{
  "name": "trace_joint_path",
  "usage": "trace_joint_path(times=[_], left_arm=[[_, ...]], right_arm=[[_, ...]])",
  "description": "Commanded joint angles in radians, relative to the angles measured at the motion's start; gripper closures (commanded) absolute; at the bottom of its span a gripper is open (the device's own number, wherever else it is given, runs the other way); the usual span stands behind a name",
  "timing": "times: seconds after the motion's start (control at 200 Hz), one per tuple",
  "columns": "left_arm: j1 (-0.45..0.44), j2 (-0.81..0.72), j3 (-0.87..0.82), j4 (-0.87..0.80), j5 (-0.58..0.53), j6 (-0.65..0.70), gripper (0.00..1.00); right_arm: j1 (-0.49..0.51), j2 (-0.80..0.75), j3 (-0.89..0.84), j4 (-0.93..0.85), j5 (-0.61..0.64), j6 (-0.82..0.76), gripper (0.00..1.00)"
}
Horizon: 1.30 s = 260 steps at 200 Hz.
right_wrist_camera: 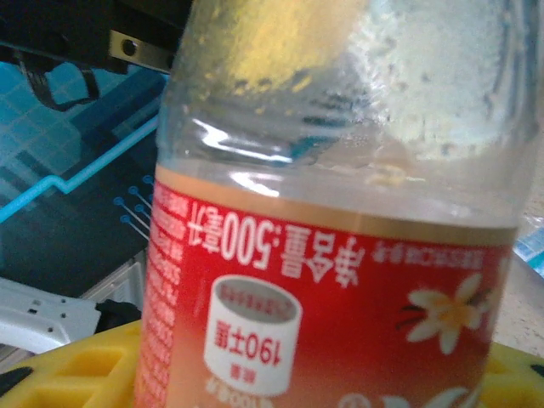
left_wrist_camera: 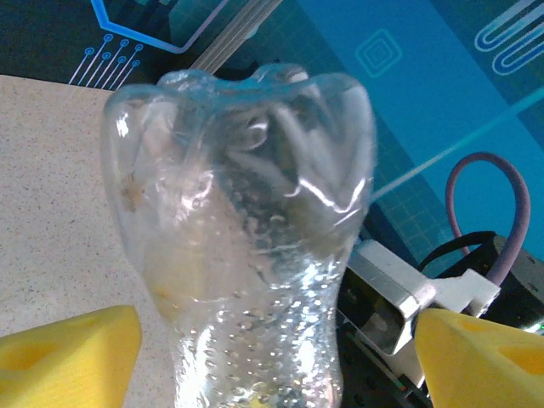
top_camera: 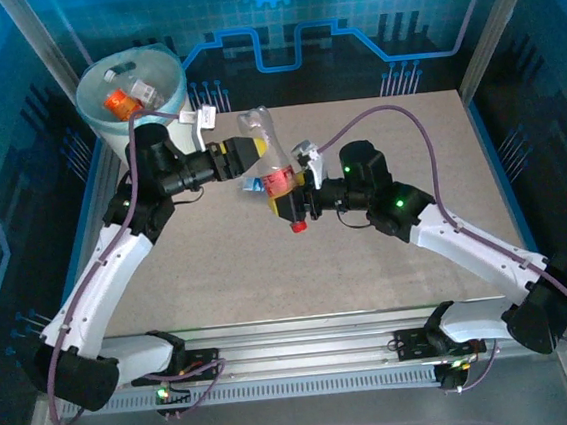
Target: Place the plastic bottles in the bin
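With the right claw [top_camera: 292, 196] clenched on the red-labelled plastic bottle [top_camera: 270, 158] over the middle of the table [top_camera: 409, 160] and the left claw [left_wrist_camera: 276, 340] spread, untouching, around its base, you risk dropping it short of the bin [top_camera: 88, 91] at the far left corner if the right releases before the left closes.

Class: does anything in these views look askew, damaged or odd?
The red-labelled clear bottle is held askew above the table, red cap toward the near edge. The right gripper grips its label; the left gripper stands open either side of its base.
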Motion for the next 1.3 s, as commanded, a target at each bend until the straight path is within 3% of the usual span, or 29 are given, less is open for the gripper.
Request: trace_joint_path(times=[0.0, 0.33, 0.44, 0.58, 0.725, 0.8, 0.825, 0.955, 1.06, 1.296], left_arm=[[-0.019, -0.036, 0.003, -0.023, -0.013, 0.042, 0.17], [-0.038, -0.051, -0.001, -0.027, -0.028, 0.067, 0.27], [-0.036, -0.059, 0.001, -0.064, -0.090, 0.097, 0.43], [-0.036, -0.076, 0.000, -0.078, -0.149, 0.111, 0.51], [-0.035, -0.098, 0.006, -0.080, -0.205, 0.111, 0.54], [-0.028, -0.107, 0.033, -0.113, -0.281, 0.130, 0.58], [-0.023, -0.109, 0.046, -0.125, -0.305, 0.141, 0.59], [0.063, -0.094, 0.133, -0.165, -0.388, 0.158, 0.61], [0.177, -0.053, 0.206, -0.156, -0.389, 0.121, 0.61], [0.384, 0.157, 0.436, -0.131, -0.402, 0.083, 0.62]], right_arm=[[0.020, -0.031, 0.039, 0.009, -0.039, -0.030, 0.46], [0.061, -0.012, 0.062, -0.007, -0.079, -0.045, 0.46], [0.068, -0.001, 0.075, -0.021, -0.068, -0.048, 0.46], [0.072, 0.003, 0.092, -0.042, -0.027, -0.053, 0.43], [0.074, 0.006, 0.113, -0.054, 0.069, -0.047, 0.27], [0.073, 0.008, 0.131, -0.067, 0.137, -0.043, 0.02], [0.074, 0.008, 0.137, -0.069, 0.159, -0.042, 0.00], [0.075, 0.008, 0.166, -0.080, 0.279, -0.050, 0.00], [0.075, 0.015, 0.190, -0.073, 0.356, -0.072, 0.00], [0.068, 0.139, 0.370, -0.132, 0.384, -0.109, 0.00]])
